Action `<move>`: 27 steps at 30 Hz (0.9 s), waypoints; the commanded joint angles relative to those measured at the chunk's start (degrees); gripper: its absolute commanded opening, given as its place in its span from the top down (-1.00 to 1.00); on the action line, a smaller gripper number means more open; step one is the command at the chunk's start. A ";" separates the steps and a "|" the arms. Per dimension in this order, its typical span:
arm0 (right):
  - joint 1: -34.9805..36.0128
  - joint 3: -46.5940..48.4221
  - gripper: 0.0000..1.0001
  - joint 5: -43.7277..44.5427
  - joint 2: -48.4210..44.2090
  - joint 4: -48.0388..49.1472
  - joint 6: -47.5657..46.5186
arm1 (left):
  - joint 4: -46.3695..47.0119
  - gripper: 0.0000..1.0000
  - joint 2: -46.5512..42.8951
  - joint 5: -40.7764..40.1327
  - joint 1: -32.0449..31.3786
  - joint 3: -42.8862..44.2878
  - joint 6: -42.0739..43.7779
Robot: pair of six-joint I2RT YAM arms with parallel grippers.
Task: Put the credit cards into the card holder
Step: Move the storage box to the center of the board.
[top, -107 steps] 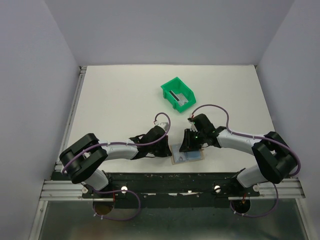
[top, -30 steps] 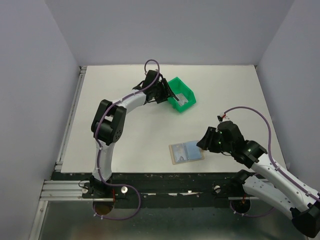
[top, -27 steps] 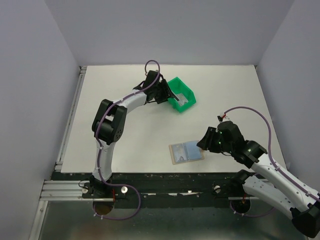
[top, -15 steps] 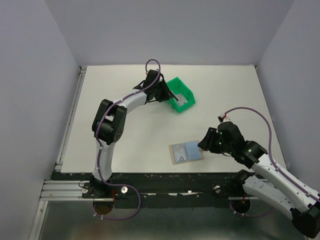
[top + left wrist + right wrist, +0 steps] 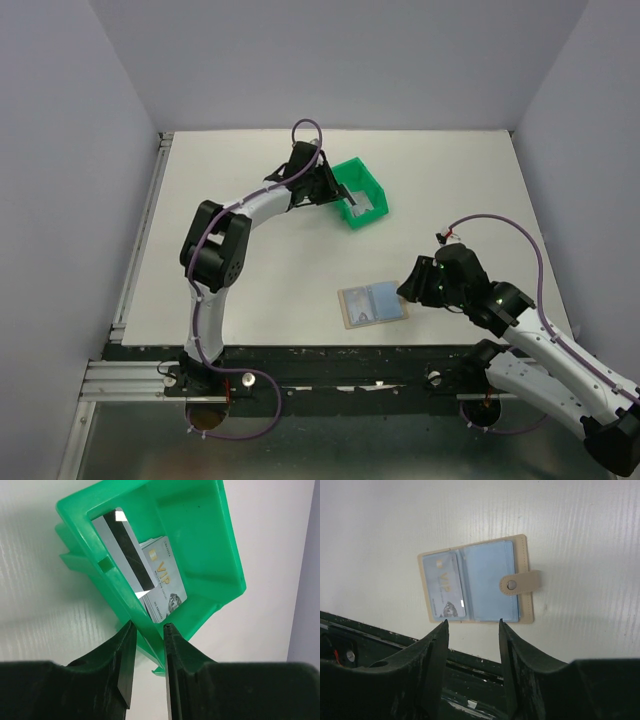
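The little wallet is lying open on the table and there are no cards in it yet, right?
Not quite. The wallet is lying open on the table, but it has one card in it, tucked into one side, with VIP printed on it. The right wrist view shows it.

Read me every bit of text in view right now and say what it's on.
"VIP": on the pale card in the green bin.
"VIP": on the slotted card in the left pocket of the card holder.
Smaller print on both those cards: too small to read.
Striped card, bin, holder: no text visible.
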 commanded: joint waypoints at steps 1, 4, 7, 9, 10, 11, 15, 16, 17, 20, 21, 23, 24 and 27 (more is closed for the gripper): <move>-0.19 1.90 -0.06 2.31 -0.31 -1.85 -2.16 | -1.17 0.31 -3.54 2.94 -0.42 -3.93 4.41; -0.19 2.43 -0.06 2.31 -0.23 -1.76 -2.78 | -0.64 0.31 -5.21 4.34 -0.68 -6.65 5.65; -0.19 3.05 -0.06 1.61 0.04 -1.24 -4.00 | -1.08 0.31 -6.97 5.14 -1.29 -8.76 7.40; -0.28 3.66 -0.06 1.35 0.39 -0.62 -4.88 | -1.78 0.31 -8.20 5.23 -1.91 -9.73 8.98; -0.19 4.01 -0.06 1.35 0.56 -0.36 -5.15 | -2.13 0.31 -8.99 4.97 -2.35 -10.43 9.60; -0.19 4.45 -0.05 1.00 0.91 -0.10 -5.76 | -2.31 0.31 -9.78 4.53 -2.78 -11.39 10.21; -0.19 8.66 -0.05 -1.19 4.33 1.75 -9.54 | -2.66 0.32 -12.51 3.56 -4.54 -14.03 11.89; -0.19 10.15 -0.06 -1.99 6.26 1.84 -10.76 | -2.75 0.32 -13.03 3.38 -4.81 -14.65 12.15; -0.28 12.08 -0.06 -2.60 8.37 1.93 -11.47 | -2.75 0.32 -13.56 3.30 -4.98 -15.26 12.41; -0.19 17.18 -0.04 -2.52 15.04 2.02 -13.23 | -2.05 0.32 -14.71 3.21 -5.43 -17.02 12.33; -0.28 19.20 -0.03 -2.61 17.77 1.93 -13.85 | -1.70 0.32 -15.06 3.21 -5.43 -17.64 12.16; -0.45 23.16 0.02 -4.45 22.77 1.84 -14.99 | -1.26 0.32 -15.32 3.38 -5.60 -18.43 11.89; -0.54 24.92 0.04 -4.54 24.98 1.75 -15.34 | -1.17 0.32 -15.32 3.30 -5.60 -18.61 11.89; -1.33 28.88 0.10 -4.89 31.66 2.28 -15.61 | -0.82 0.33 -15.59 3.38 -5.51 -18.78 11.71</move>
